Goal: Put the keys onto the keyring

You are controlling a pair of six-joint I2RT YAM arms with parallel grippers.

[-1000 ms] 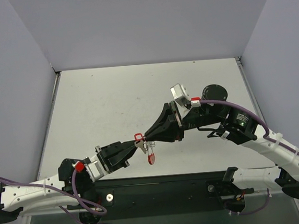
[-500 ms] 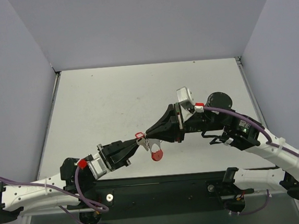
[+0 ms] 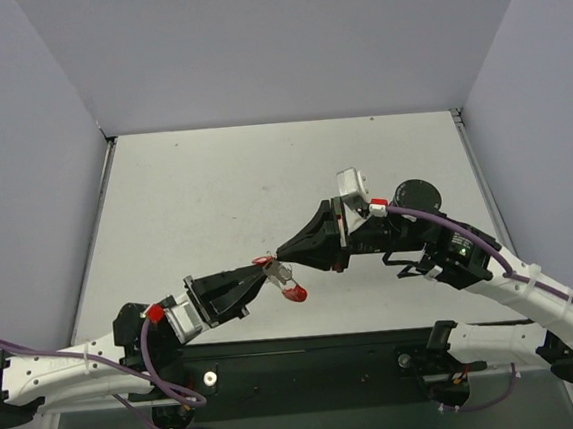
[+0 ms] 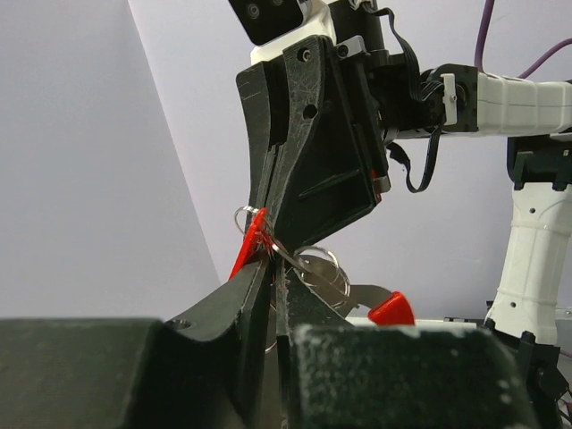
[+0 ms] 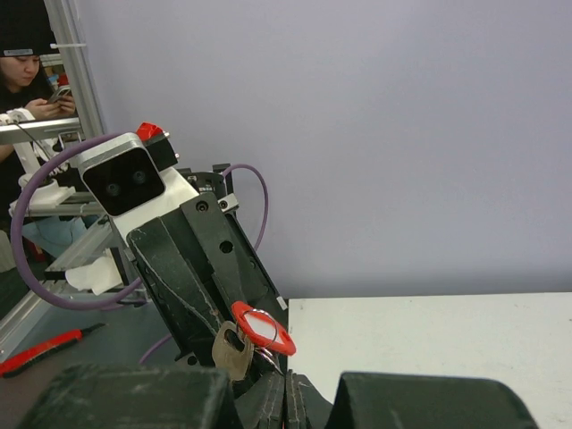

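Here we are above the table (image 3: 214, 191), and we see both arms reach in toward the middle and meet tip to tip near the front edge. The left gripper (image 3: 262, 275) comes in from the lower left and the right gripper (image 3: 282, 256) from the upper right, with their points all but touching. Between them sit the keys (image 3: 264, 262) — one tiny red tag at the very tip of the left fingers. In the left wrist view we see that tag (image 4: 249, 245) edge-on in the narrow gap; the left fingers are starting to open, and it is held off the table. The keyring (image 3: 295, 293) hangs just below and to the right of the meeting point, its red clip tilted, and its wire rings (image 4: 315, 266) loop out beside the left fingertips. A red corner of the clip (image 4: 391, 309) pokes up behind them. The right fingers (image 5: 268, 393) are pressed almost together, only a thin slit showing. Their tip comes down right at the tag and the nearest silver loop — but whether they actually pinch a ring we cannot tell, since the black fingers hide the contact
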